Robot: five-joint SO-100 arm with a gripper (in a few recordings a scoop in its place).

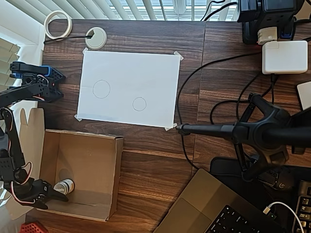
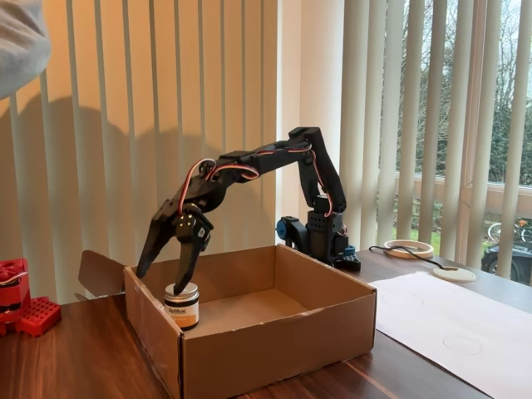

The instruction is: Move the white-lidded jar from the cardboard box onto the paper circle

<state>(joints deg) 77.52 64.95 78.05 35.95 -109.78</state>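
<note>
Your tool (image 2: 165, 281) hangs released, fingers spread, one fingertip at the white-lidded jar (image 2: 182, 306) standing upright in the cardboard box (image 2: 274, 349); the paper circle (image 1: 139, 104) lies well apart.

Probably a home office: wooden desk (image 1: 146, 155), laptop (image 1: 214, 208), charger (image 1: 284, 57), window blinds (image 2: 125, 125).

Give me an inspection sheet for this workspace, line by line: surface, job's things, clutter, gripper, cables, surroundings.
Surface: dark wood table, white sheet taped down.
Job's things: white-lidded jar upright in a corner of the cardboard box; paper circle bare.
Clutter: tape ring, white disc, larger circle, laptop, red blocks.
Gripper: gripper open, one finger at the jar's lid; contact cannot be told.
Cables: black cables loop right of the sheet; charger.
Surroundings: vertical blinds, window, camera stand.
</note>
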